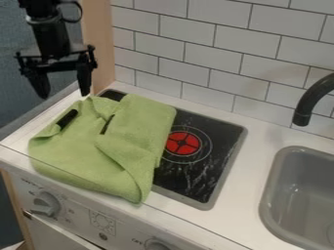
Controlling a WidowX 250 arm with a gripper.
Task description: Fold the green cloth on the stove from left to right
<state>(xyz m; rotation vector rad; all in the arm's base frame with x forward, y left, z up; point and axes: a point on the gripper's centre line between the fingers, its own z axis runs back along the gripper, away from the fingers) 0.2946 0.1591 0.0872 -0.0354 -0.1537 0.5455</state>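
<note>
Camera view | black two-finger end effector [64, 95]: spread, near folded green cloth [130, 141] | cloth partly covers black rectangular stovetop [225, 139], beside red round burner [182, 143] | grey sink [274, 188], right

Observed: grey sink [287, 176] was set into white counter [241, 190] at right; black tap [313, 97] curved down near it, before white tiles [189, 31]. Black hob [219, 128] bore red disc [175, 148]. Knob [46, 202] was fitted to front panel [77, 211], lower left

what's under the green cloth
The green cloth covers part of the black stovetop and some white counter. Dark patches show at its folds; what else lies beneath is hidden.
</note>
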